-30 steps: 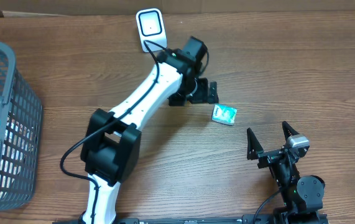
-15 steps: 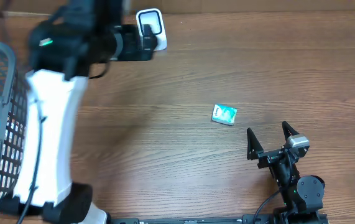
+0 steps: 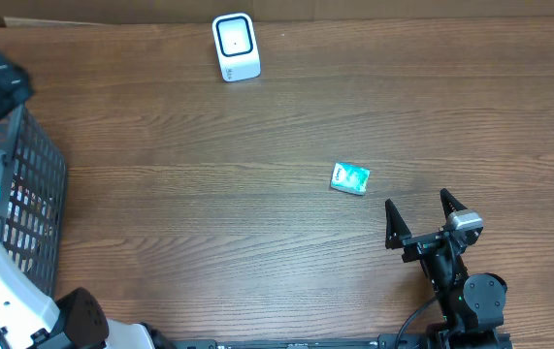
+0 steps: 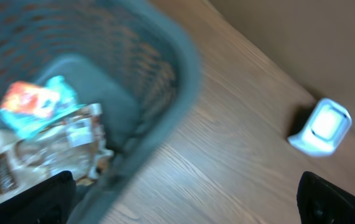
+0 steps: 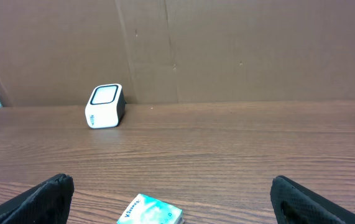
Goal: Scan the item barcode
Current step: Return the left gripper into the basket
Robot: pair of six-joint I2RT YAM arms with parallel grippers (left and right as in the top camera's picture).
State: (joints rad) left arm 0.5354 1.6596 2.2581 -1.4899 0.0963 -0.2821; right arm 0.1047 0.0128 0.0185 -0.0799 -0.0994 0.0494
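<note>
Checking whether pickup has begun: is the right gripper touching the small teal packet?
Apart. The overhead view shows bare table between the teal packet and the open right gripper.

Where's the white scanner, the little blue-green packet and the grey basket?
white scanner (image 3: 236, 46), overhead view, on its top face.
blue-green packet (image 3: 350, 178), overhead view, middle of its top.
grey basket (image 3: 36, 194), overhead view, on its mesh side wall.
</note>
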